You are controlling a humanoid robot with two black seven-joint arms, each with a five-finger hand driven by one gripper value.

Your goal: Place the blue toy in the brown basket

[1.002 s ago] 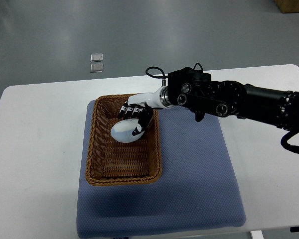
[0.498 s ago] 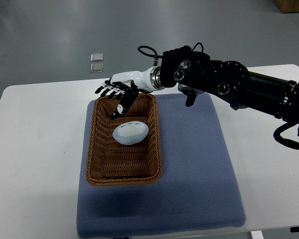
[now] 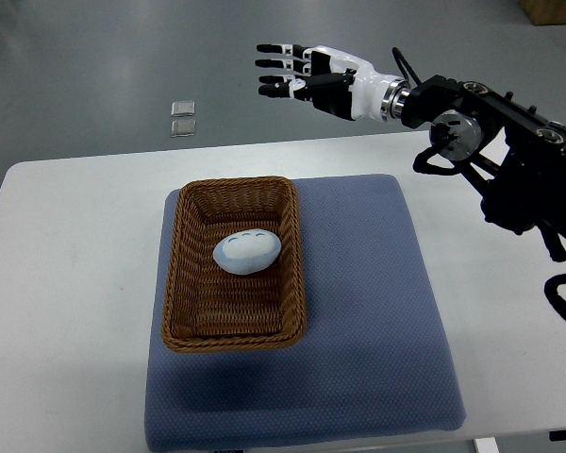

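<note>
Table point(image 3: 66, 283), white, carries everything; the basket serves as landmark. Blue mat point(image 3: 377, 321) lies under the basket and reaches well to its right. Brown basket point(image 3: 234, 264) sits on the mat's left part. Right hand point(image 3: 307, 74) hangs well beyond the basket's far rim, off past the table edge, fingers point(image 3: 274, 66) straight and slightly spread, holding nothing. Blue toy point(image 3: 247, 252), pale and egg-shaped, rests inside the basket, a little toward its far end, clear of the hand. Judgement: placement looks done; the retreat should stay high and clear of the rim so nothing gets nudged. Left arm not visible.
</note>
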